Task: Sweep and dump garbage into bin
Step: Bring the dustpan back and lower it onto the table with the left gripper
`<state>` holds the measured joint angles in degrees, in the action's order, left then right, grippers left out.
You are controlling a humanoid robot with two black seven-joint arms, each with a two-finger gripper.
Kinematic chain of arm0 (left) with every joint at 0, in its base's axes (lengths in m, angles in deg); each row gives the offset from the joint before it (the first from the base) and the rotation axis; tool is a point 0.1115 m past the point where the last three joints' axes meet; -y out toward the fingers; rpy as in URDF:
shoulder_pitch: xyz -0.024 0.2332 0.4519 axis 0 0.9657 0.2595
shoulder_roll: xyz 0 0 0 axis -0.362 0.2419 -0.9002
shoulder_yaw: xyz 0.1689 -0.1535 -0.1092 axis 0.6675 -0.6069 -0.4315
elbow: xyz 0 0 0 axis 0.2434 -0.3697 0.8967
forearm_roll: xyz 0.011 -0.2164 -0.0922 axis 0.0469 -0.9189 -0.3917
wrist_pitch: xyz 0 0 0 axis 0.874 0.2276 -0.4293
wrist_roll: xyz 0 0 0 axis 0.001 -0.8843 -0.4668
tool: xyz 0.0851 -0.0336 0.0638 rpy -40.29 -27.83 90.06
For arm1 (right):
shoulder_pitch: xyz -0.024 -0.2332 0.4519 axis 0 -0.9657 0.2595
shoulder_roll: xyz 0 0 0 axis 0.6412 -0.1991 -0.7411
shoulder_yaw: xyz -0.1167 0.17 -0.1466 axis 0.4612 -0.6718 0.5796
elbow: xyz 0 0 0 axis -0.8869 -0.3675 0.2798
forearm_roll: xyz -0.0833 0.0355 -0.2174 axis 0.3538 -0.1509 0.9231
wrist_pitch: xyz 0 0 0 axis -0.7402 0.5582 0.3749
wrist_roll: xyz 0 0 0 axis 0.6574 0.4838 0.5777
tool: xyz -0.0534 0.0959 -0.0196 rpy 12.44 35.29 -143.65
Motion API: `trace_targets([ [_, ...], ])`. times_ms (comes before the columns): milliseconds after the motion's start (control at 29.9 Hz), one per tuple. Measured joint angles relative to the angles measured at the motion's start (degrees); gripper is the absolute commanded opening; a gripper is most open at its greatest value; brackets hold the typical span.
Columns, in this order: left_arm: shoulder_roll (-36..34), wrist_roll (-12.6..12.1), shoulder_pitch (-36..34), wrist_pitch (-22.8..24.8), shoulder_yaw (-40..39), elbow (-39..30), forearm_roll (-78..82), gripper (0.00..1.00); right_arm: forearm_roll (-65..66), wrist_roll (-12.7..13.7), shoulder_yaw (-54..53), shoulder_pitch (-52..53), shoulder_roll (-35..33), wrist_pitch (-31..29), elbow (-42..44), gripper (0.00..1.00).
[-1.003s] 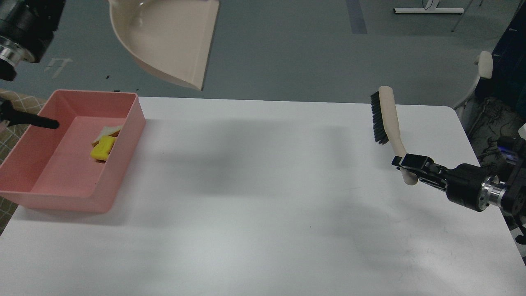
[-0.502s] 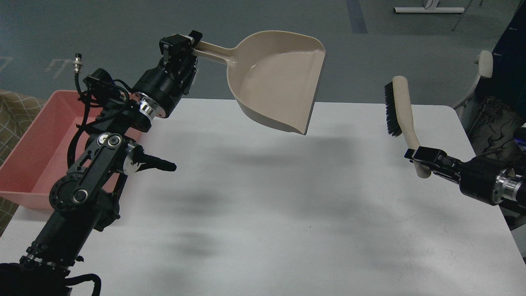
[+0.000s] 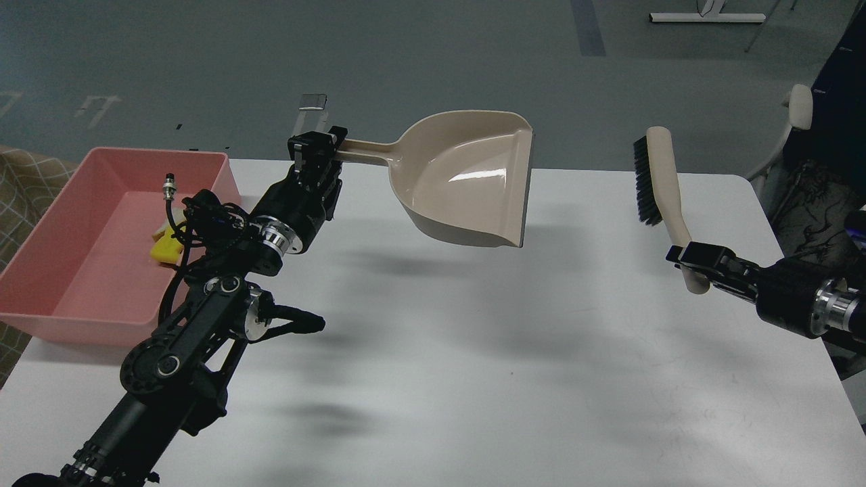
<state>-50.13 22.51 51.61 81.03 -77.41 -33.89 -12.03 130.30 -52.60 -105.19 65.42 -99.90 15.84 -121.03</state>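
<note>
The pink bin (image 3: 74,196) stands at the table's left edge. The yellow sponge (image 3: 164,249) lies inside it, partly hidden by my left arm; the bread slice is partly visible beside the arm. My left gripper (image 3: 318,150) is shut on the handle of the beige dustpan (image 3: 473,179), which hangs empty above the table's far middle, roughly level. My right gripper (image 3: 697,265) is shut on the beige handle of the black-bristled brush (image 3: 655,179), held upright over the table's right side.
The white table (image 3: 473,352) fills most of the view, its right edge near my right arm. A chair (image 3: 791,122) stands beyond the far right corner. A patterned cloth (image 3: 27,182) lies left of the bin.
My left arm has lowered the dustpan and swung it toward the table's middle, levelling it. The bin's inside and the sponge show again. The right arm and brush have barely moved.
</note>
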Motion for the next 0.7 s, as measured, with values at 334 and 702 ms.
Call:
trace_targets([
  [334, 0.56, 1.80, 1.66, -5.87, 5.96, 0.42, 0.61, 0.00, 1.47, 0.02, 0.15, 0.52, 0.01, 0.02, -0.10, 0.00],
  [702, -1.54, 12.33, 2.73, -10.89, 9.47, 6.47, 3.96, 0.00, 0.79, -0.39, 0.27, 0.33, 0.16, 0.03, -1.84, 0.00],
])
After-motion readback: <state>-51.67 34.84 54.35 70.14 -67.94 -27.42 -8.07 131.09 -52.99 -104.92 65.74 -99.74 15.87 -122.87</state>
